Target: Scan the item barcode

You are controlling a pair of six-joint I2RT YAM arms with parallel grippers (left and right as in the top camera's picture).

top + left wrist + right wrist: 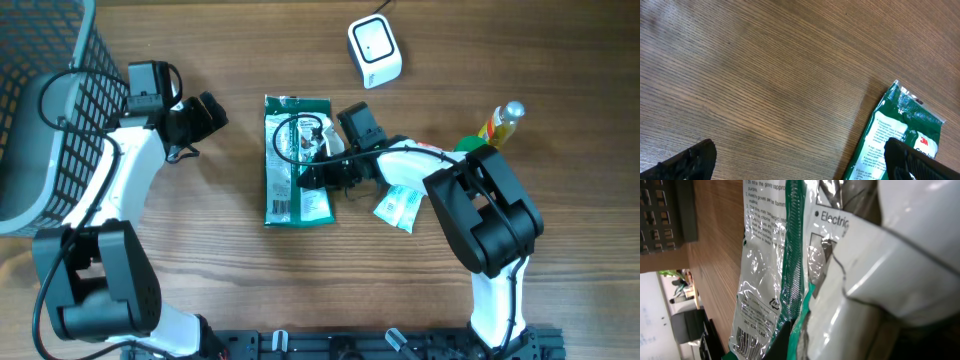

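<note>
Green packet: barcode in right wrist view, corner in left.

We see a green packet lying flat in the middle of the wooden surface. The right pincer is down on the packet's right half, its fingers drawn together. The left pincer hangs over bare wood just left of the packet's top corner, fingers spread and touching nothing. A dark mesh basket fills the upper left corner. A white scanner stands beyond the packet, apart from it. Small white sachets and a bottle lie to the right.
</note>
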